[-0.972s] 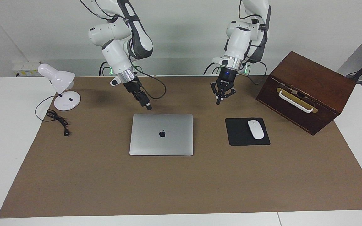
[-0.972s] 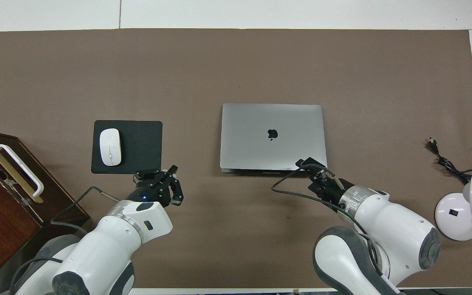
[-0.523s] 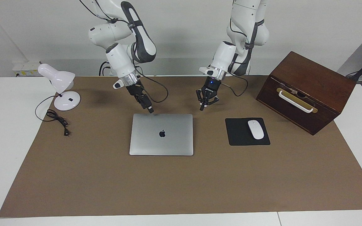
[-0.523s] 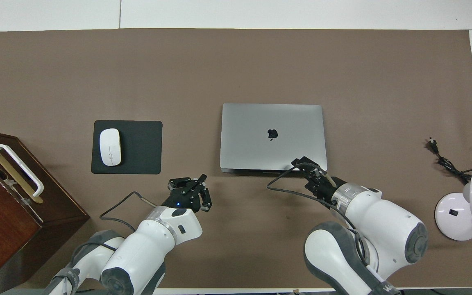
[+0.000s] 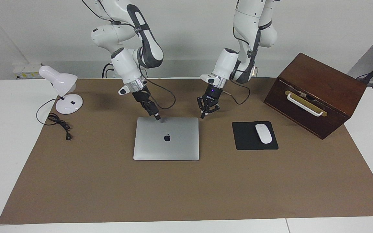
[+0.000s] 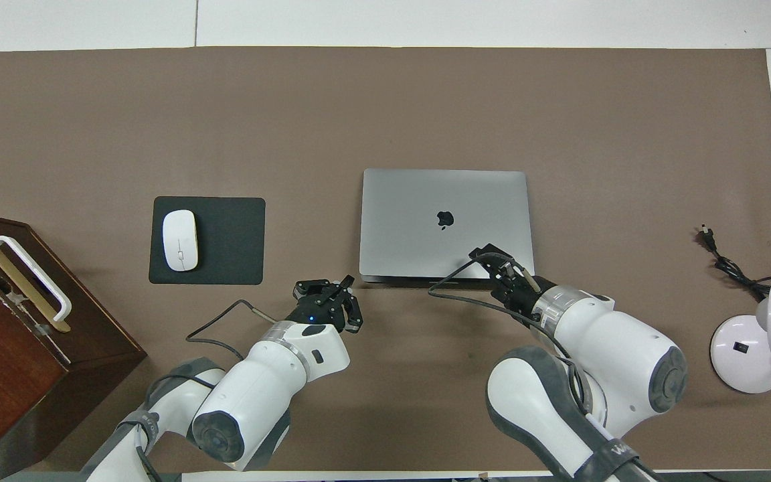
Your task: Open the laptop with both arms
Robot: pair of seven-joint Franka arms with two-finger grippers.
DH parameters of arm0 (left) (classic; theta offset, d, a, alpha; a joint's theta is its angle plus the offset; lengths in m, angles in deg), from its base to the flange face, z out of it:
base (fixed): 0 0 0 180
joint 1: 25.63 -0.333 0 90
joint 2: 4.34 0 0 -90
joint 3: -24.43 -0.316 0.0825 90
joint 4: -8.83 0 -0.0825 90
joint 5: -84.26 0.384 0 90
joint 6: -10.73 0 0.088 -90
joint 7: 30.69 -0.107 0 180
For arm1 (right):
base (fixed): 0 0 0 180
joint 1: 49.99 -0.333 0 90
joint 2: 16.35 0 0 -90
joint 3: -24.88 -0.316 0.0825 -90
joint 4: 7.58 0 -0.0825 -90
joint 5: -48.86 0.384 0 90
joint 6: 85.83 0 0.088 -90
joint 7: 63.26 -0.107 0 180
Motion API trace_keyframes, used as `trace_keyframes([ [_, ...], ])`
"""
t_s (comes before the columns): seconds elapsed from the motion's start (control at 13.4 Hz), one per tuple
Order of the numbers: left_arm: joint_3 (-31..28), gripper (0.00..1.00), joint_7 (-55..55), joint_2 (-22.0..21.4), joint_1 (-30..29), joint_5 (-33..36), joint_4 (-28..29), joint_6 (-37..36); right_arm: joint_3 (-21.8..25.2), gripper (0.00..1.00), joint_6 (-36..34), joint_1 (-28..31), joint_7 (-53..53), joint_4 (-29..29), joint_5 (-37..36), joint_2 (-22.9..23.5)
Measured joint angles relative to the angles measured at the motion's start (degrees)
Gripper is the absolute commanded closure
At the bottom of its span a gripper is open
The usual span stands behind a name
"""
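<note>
Brown-matted surface [image 5: 186, 194] before me, closed laptop [image 5: 166, 139] lying flat, my right pincer [image 5: 156, 117] over its robot-side edge, fingers apart, my left pincer [image 5: 203, 114] closed beside its corner.

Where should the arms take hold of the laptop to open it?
Judging by its pose, the lid's edge nearest the robots: the laptop lies shut and flat, and a recess shows there. Right gripper is at that edge; left gripper hangs by its corner.
</note>
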Motion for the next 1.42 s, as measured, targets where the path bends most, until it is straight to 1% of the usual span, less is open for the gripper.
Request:
trace_keyframes([
  [0.22, -0.03, 1.00, 0.00, 2.51, 0.00, 0.00, -2.30, 0.00, 0.07, 0.00, 0.03, 0.07, 0.00, 1.21, 0.00, 1.26],
  [0.67, -0.04, 1.00, 0.00, 5.11, 0.00, 0.00, -5.12, 0.01, 0.22, 0.00, 0.16, 0.13, 0.00, 2.99, 0.00, 2.98],
  [0.97, -0.07, 1.00, 0.00, 8.23, 0.69, 0.00, -7.56, 0.22, 0.25, 0.00, 0.44, 0.16, 0.00, 4.49, 0.00, 4.23],
  [1.42, -0.12, 1.00, -0.79, 8.68, 0.79, 0.18, -8.12, 0.30, 0.27, 0.00, 0.44, 0.16, 0.00, 4.79, 0.00, 4.45],
])
